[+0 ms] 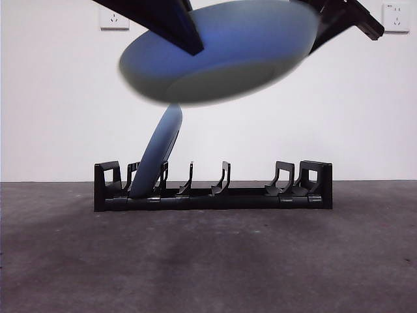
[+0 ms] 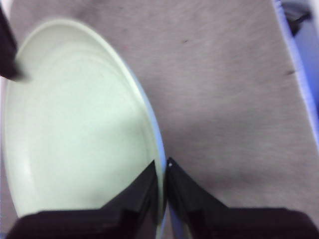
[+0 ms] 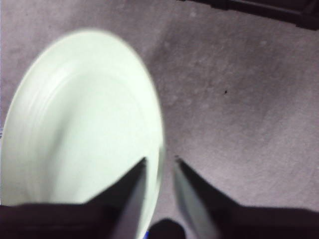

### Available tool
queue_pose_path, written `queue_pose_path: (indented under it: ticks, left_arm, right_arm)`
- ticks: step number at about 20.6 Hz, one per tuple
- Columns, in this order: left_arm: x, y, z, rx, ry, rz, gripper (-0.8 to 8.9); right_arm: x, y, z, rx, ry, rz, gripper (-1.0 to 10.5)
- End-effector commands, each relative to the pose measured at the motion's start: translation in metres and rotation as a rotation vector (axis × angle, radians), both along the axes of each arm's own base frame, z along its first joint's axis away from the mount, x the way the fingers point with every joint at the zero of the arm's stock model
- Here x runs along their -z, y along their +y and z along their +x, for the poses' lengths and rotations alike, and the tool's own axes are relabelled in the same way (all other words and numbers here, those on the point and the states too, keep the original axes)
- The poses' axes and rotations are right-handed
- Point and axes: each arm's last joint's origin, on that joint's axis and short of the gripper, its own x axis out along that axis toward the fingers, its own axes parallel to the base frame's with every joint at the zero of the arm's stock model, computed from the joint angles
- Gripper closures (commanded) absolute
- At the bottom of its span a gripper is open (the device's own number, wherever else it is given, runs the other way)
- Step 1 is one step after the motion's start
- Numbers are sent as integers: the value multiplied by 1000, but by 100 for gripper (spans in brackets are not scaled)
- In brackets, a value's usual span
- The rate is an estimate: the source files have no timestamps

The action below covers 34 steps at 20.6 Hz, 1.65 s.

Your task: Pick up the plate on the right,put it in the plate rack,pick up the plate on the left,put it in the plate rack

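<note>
Raised plate (image 1: pixel 221 52) blurred; both arms cut off by top edge.

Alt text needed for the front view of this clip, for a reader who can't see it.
A blurred blue plate hangs in the air between two black grippers, one at each rim, above a black plate rack. A second blue plate already leans in the rack's slots near one end, on a dark table.

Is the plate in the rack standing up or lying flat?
Standing, tilted: the blue plate leans on edge between prongs near one end of the plate rack.

Even bright light, soft tabletop shadows, motion-blurred raised plate (image 1: pixel 221 52)
</note>
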Motion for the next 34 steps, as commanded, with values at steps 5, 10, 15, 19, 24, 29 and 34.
queue_pose_path:
  ticks: [5, 10, 15, 19, 24, 29, 34]
  left_arm:
    - [-3, -5, 2, -56, 102, -143, 821]
    - [-15, -8, 14, -115, 196, -386, 822]
    - [-39, -10, 51, -235, 278, -845, 822]
    - [-34, -15, 88, -306, 317, -1062, 822]
    - [-15, -20, 122, -388, 342, -1114, 822]
    - [-6, -30, 153, -452, 334, -1098, 822]
    - [-1, -40, 179, -490, 334, -1081, 822]
  right_arm:
    - [-37, -10, -12, 15, -135, 34, 564]
    - [-97, -23, -42, 52, -365, 65, 565]
    - [-172, -53, -117, 101, -676, 154, 568]
    - [-184, -69, -159, 99, -729, 182, 568]
    - [-181, -74, -175, 78, -684, 177, 568]
    - [-179, -74, -178, 44, -652, 199, 568]
    - [-178, -73, -177, 32, -641, 209, 568]
